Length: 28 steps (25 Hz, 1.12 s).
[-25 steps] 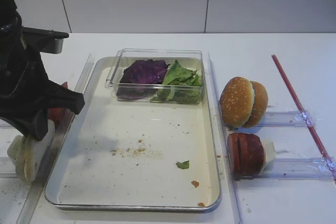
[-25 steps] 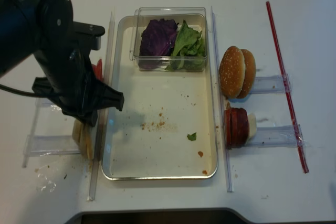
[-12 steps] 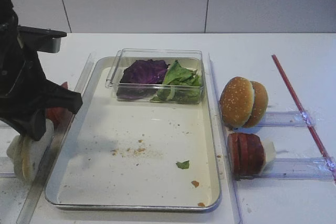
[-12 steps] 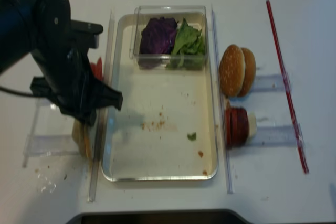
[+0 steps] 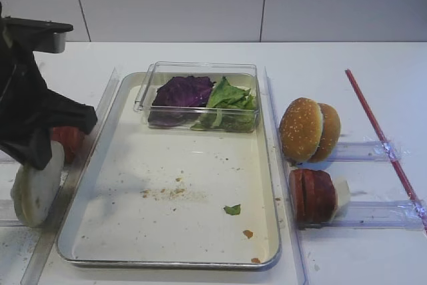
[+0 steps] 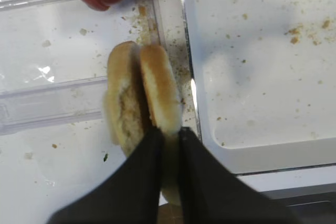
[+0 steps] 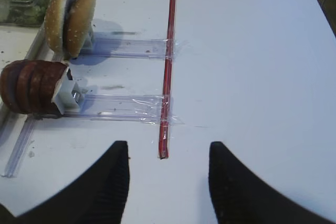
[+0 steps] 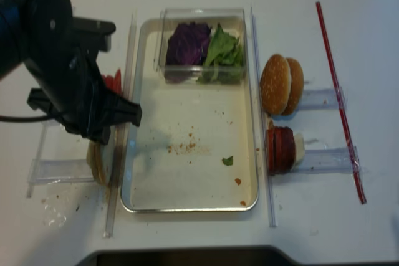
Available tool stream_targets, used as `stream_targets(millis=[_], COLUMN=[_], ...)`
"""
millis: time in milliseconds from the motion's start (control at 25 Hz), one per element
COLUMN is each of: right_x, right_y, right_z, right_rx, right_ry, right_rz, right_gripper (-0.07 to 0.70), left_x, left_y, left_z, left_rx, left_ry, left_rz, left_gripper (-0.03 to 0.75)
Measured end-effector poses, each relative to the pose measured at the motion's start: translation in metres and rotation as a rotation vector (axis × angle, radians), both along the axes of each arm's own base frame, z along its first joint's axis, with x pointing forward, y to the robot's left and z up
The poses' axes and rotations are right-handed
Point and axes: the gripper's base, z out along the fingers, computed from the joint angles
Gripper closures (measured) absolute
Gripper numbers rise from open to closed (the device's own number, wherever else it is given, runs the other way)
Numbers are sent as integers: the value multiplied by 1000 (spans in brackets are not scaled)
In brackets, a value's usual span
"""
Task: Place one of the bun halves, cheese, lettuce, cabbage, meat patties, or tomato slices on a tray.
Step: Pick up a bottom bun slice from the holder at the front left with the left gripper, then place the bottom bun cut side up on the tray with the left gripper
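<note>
In the left wrist view, two pale bun halves stand on edge just left of the tray (image 6: 262,103). My left gripper (image 6: 169,136) is shut on the right-hand bun half (image 6: 160,85); the other bun half (image 6: 122,98) leans against it. From the high view the held bun half (image 5: 35,188) hangs under the left arm (image 5: 30,111), beside the tray (image 5: 173,231). Tomato slices (image 5: 67,139) lie behind it. Cabbage (image 5: 181,91) and lettuce (image 5: 230,98) fill a clear box. Meat patties (image 5: 312,195) sit right of the tray. No cheese shows. My right gripper (image 7: 168,144) is open over bare table.
Two halves of a sesame bun (image 5: 308,128) stand on a clear rail right of the tray. A red strip (image 5: 380,135) runs along the far right. Clear plastic rails (image 8: 118,123) flank both long sides of the tray. Crumbs and a lettuce scrap (image 5: 232,209) lie on the tray floor.
The left arm has risen and drawn slightly left, and the gripped bun half has come up with it. The right side is unchanged.
</note>
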Motion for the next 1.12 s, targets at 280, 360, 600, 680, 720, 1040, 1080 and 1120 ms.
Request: stream_targets(millis=[280, 360, 600, 680, 720, 1040, 1080, 1120], right_x=[0, 0, 0, 0, 0, 0, 0, 0], right_y=[0, 0, 0, 0, 0, 0, 0, 0], right_z=[0, 0, 0, 0, 0, 0, 0, 0], right_rx=[0, 0, 0, 0, 0, 0, 0, 0], right_ry=[0, 0, 0, 0, 0, 0, 0, 0], right_rz=[0, 0, 0, 0, 0, 0, 0, 0], right_gripper=[249, 249, 249, 249, 249, 249, 249, 249], left_x=[-7, -9, -16, -17, -18, -22, -20, -17], left_y=[1, 1, -2, -4, -6, -25, -28, -31], left_z=[10, 13, 20, 21, 21, 22, 19, 15], left_rx=[-34, -53, -122, -146, -160, -353, -372, -390], left_ry=[-30, -34, -35, -25, -18, 48, 56, 72], left_rz=[6, 9, 16, 9, 5, -67, -79, -93], left_gripper=[662, 662, 662, 662, 662, 662, 662, 662])
